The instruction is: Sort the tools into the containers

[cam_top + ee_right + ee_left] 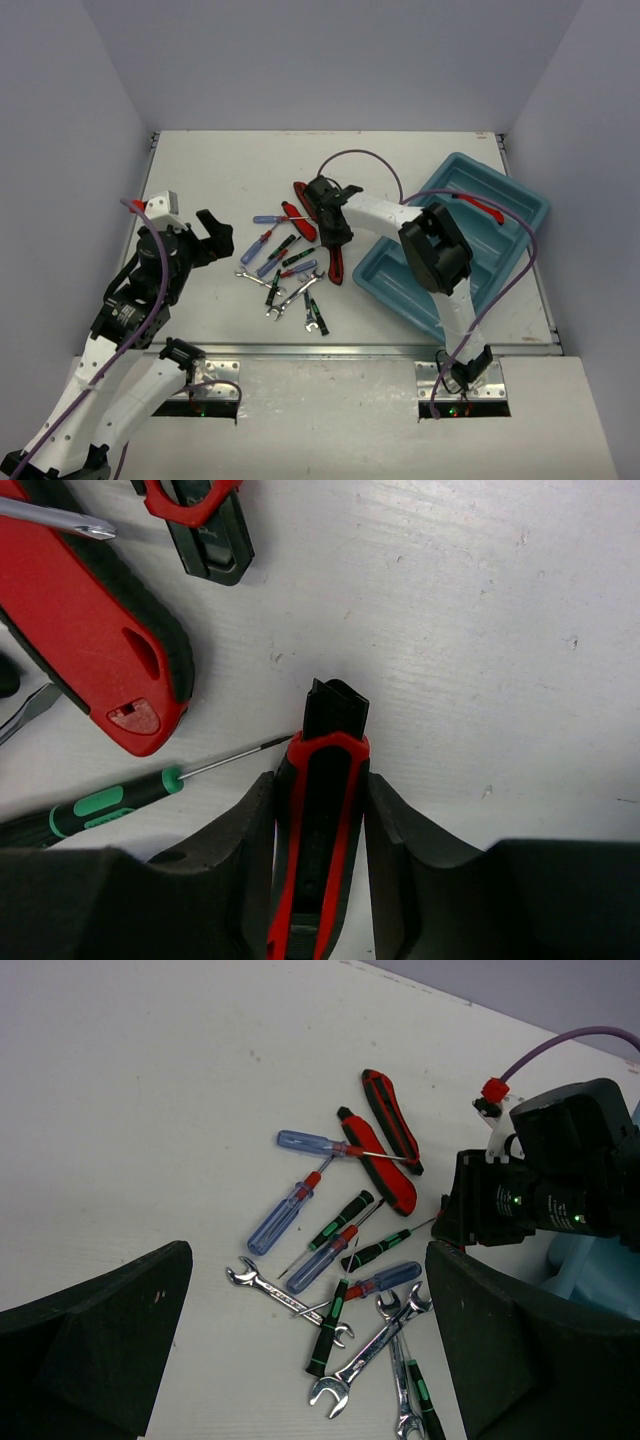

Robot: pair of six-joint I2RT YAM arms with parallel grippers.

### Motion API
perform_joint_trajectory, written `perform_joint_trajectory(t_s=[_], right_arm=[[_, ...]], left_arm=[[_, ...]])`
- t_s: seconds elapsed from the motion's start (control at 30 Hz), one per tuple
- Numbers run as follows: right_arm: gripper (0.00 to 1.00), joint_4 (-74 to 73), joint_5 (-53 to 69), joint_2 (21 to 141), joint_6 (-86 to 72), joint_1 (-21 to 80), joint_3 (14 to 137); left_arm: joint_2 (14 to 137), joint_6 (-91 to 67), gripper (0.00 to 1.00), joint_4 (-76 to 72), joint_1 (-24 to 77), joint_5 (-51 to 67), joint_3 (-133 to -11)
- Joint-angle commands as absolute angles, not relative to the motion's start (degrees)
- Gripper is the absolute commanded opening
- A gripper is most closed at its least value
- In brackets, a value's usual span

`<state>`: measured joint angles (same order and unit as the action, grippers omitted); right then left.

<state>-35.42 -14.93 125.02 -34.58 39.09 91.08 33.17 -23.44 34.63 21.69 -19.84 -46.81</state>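
Observation:
Small tools lie in a pile at mid-table: blue-handled screwdrivers, black-and-green screwdrivers, silver wrenches and chunky red-handled tools. My right gripper is low at the pile's right edge. In the right wrist view it is shut on a red-and-black handled tool that lies on the table. My left gripper is open and empty to the left of the pile, its fingers wide apart. The teal tray sits at the right.
One red-handled tool lies in a far compartment of the tray. A second red tool and a green screwdriver lie just left of the right fingers. Grey walls enclose the table on three sides.

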Motion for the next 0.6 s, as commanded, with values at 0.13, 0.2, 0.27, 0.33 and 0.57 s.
perform_joint_trajectory(t_s=[0.13,0.2,0.27,0.33,0.57], right_arm=[[0.02,-32.72,-13.35,113.77,-29.47,38.94,96.93],[0.01,-30.61,-13.76,111.58,-26.47,38.96,96.64],[0.00,-28.51,-15.13,108.63,-23.05,38.85,96.24],[0.00,-25.87,-17.42,106.52,-17.42,38.85,95.94],[0.00,-18.58,-31.27,99.82,8.83,34.06,93.91]], left_arm=[[32.52,-23.47,1.00,32.43,21.53,-19.07,-47.02],[32.43,-23.47,1.00,32.43,21.53,-19.07,-47.02],[32.43,-23.47,1.00,32.39,21.53,-19.07,-47.02],[32.43,-23.40,1.00,32.34,21.53,-18.94,-47.02],[31.97,-23.31,1.00,32.28,21.53,-18.63,-47.11]])
